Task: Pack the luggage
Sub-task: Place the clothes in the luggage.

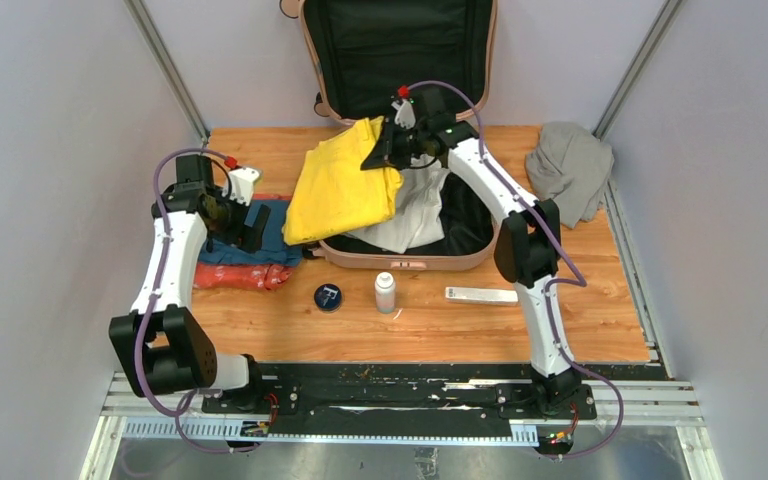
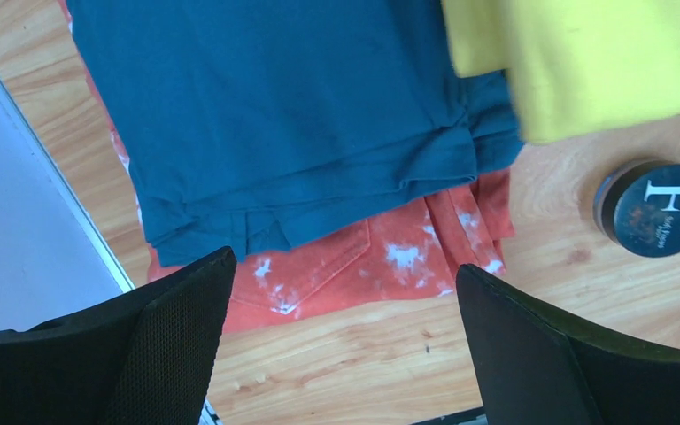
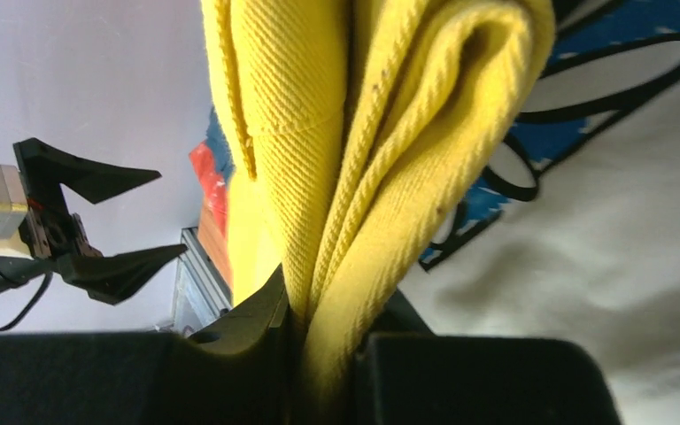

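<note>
The luggage (image 1: pixel 405 262), a pale pink suitcase, lies open at the back centre with its black-lined lid upright against the wall. A white printed shirt (image 1: pixel 415 215) lies in its base. My right gripper (image 1: pixel 378 155) is shut on a folded yellow garment (image 1: pixel 345 185), which hangs over the suitcase's left rim. The right wrist view shows the yellow folds (image 3: pixel 381 133) pinched between the right gripper (image 3: pixel 323 336) jaws, above the white shirt (image 3: pixel 620 248). My left gripper (image 1: pixel 255 228) stands open and empty over a blue garment (image 2: pixel 292 115) stacked on an orange bleached one (image 2: pixel 381 257).
A round dark tin (image 1: pixel 328 297), a small white bottle (image 1: pixel 385 292) and a flat white strip (image 1: pixel 480 295) lie on the wooden table in front of the suitcase. A grey cloth bundle (image 1: pixel 570 170) sits at the back right. Grey walls close in both sides.
</note>
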Motion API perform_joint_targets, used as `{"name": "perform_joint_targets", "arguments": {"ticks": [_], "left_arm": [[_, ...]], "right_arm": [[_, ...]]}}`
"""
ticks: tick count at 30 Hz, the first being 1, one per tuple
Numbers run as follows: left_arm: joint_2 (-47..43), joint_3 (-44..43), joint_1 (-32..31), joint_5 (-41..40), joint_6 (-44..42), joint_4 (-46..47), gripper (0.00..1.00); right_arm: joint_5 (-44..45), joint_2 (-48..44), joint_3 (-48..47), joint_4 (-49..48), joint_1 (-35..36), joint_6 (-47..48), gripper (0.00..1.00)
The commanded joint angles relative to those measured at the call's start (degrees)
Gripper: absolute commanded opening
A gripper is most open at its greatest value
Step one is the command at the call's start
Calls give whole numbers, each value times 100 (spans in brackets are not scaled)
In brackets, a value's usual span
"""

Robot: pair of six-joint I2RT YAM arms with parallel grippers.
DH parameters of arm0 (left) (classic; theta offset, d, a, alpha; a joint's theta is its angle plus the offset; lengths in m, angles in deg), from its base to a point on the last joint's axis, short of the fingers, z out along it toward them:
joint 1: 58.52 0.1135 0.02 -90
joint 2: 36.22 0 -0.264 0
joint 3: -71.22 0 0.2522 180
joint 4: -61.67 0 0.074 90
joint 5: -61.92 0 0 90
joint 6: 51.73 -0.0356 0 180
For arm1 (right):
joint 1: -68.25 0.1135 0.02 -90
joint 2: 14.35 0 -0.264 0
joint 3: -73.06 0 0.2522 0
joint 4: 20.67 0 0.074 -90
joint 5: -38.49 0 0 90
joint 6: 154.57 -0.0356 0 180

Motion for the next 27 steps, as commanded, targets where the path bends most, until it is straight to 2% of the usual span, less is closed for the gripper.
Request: {"name": "perform_joint_targets", "arguments": {"ticks": [1,6,15,22,27], "left_arm": [[152,200,26,-243,1,536,100],[307,656,18,-557,-121,997,100],[733,1356,-17,-1014,-81,1893,100],[835,1474,-26,-1076,-145,1958,100],[802,1508,-26,-1014,-129,1965,100]], "right_arm": [[-313,-143,166,380,-475,750,0],[227,-194,403,749,-711,1205,0],[1265,-882,1324,430,-873,1523,0],[1776,-1214,1589,280,-953,1652,0],[1643,-1048,1523,201,-955,1673,0]]}}
